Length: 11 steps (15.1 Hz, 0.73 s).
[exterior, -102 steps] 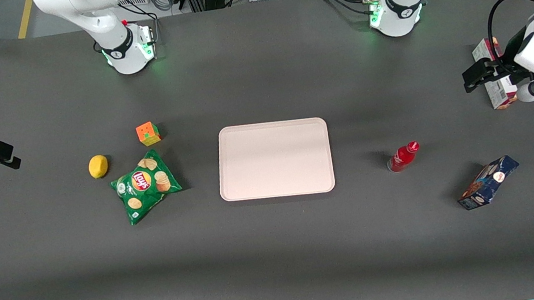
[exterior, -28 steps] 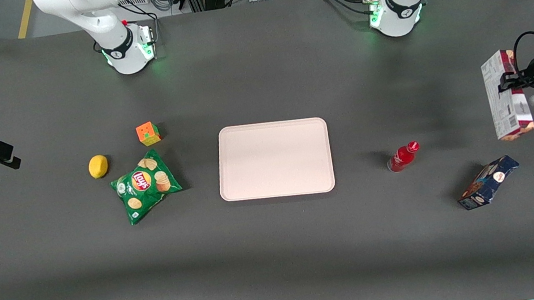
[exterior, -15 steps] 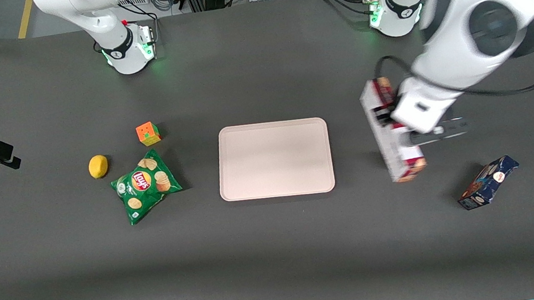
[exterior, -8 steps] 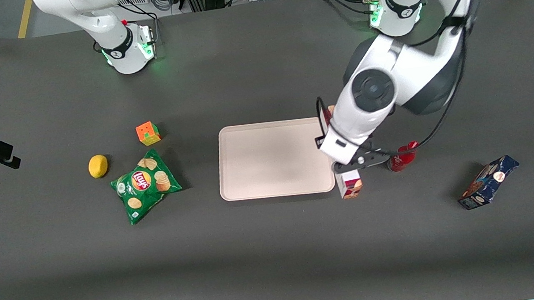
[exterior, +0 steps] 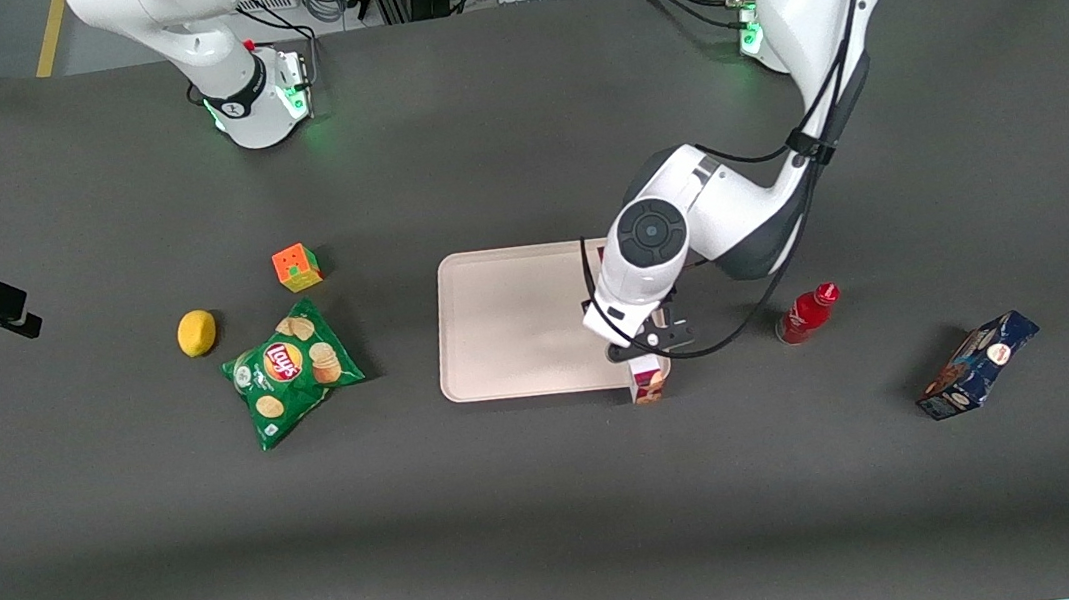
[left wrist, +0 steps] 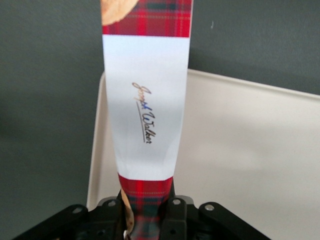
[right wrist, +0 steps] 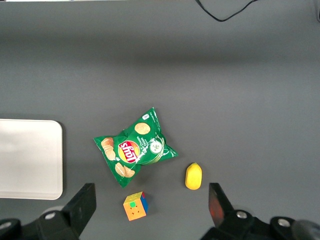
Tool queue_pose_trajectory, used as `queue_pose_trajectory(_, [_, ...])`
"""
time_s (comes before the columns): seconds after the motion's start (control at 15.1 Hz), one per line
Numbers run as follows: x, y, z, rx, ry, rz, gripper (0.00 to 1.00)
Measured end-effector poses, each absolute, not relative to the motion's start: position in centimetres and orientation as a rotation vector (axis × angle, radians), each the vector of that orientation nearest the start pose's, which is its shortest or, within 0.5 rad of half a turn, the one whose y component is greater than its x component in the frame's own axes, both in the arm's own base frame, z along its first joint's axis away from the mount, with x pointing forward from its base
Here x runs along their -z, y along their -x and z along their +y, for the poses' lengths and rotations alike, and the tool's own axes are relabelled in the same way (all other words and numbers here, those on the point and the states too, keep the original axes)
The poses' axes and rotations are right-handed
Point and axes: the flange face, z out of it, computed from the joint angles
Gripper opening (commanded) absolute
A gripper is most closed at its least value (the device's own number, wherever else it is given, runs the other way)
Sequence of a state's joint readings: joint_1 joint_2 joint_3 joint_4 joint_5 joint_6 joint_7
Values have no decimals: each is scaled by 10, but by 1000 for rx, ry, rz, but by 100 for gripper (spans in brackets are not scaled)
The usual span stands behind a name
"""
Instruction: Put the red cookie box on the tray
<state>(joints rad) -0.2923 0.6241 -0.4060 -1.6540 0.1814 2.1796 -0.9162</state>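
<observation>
My left gripper (exterior: 641,346) is shut on the red cookie box (exterior: 647,385), hanging over the corner of the tray (exterior: 513,328) that lies nearest the front camera at the working arm's end. In the front view the wrist hides most of the box; only its end nearest the camera shows, sticking out past the tray's rim. In the left wrist view the gripper (left wrist: 148,216) clamps the box's tartan middle. The long white and red box (left wrist: 147,115) reaches out along the edge of the pale tray (left wrist: 245,155), above it.
A red bottle (exterior: 808,312) stands beside the tray toward the working arm's end, with a dark blue snack box (exterior: 977,365) farther that way. Toward the parked arm's end lie a green chips bag (exterior: 291,370), a lemon (exterior: 196,332) and a colour cube (exterior: 296,267).
The arm has carried the box from the working arm's end of the table, past the red bottle, to the tray's edge. The box now overlaps the tray's corner.
</observation>
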Motion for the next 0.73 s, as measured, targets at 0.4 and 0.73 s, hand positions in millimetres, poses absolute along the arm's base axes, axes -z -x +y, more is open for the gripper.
queue_pose_trajectory(0.4, [-235,-519,-404,-185,3142,-252,14])
queue_pose_trajectory(0.73, [-232,-515,-402,-194,3134,-247,52])
